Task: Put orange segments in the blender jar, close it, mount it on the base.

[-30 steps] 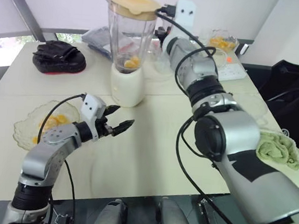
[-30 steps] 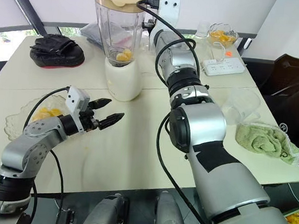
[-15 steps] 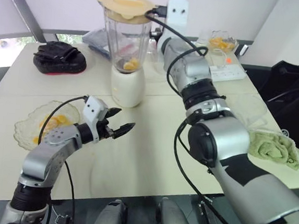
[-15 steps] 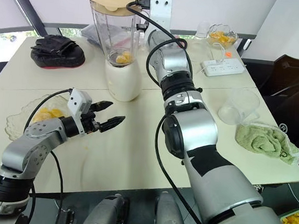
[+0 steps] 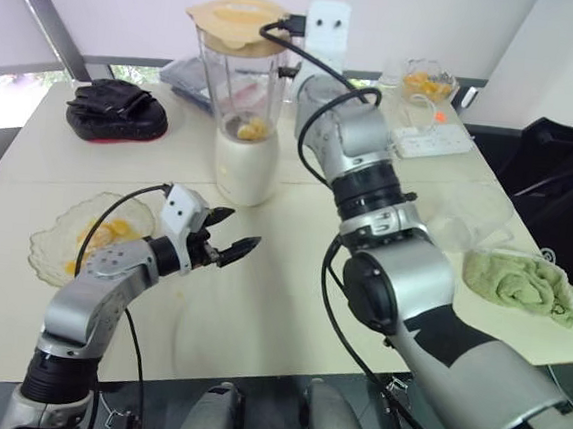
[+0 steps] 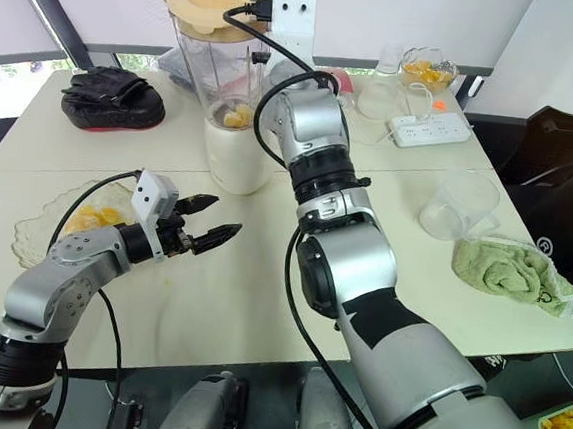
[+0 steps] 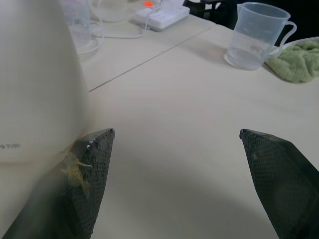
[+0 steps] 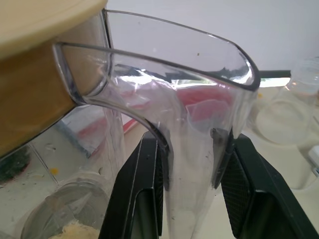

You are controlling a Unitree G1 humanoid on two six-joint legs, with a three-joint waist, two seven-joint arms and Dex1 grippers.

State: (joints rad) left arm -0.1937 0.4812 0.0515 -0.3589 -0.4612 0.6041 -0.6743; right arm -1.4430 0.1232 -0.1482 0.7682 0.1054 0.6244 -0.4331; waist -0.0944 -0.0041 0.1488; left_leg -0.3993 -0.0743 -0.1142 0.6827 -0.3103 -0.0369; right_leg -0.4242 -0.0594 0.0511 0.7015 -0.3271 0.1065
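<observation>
Far centre on the bench (image 5: 259, 302): blender jar (image 5: 240, 80), lidded, seated on its base (image 5: 245, 166), orange segments (image 5: 254, 128) inside. Rigid, smooth, probably top-heavy; best gripped at the handle (image 8: 192, 169), now pinched in the right claw (image 8: 194, 142). Left claw (image 5: 242, 227) spread, empty, near left. Faint print on base, unreadable.

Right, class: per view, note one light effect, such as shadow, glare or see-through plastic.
Left wrist view: soft shadow on the table under the left pincer. Right wrist view: the right pincer shows as dark streaks through the clear jar handle. Left eye view: window glares white.
</observation>
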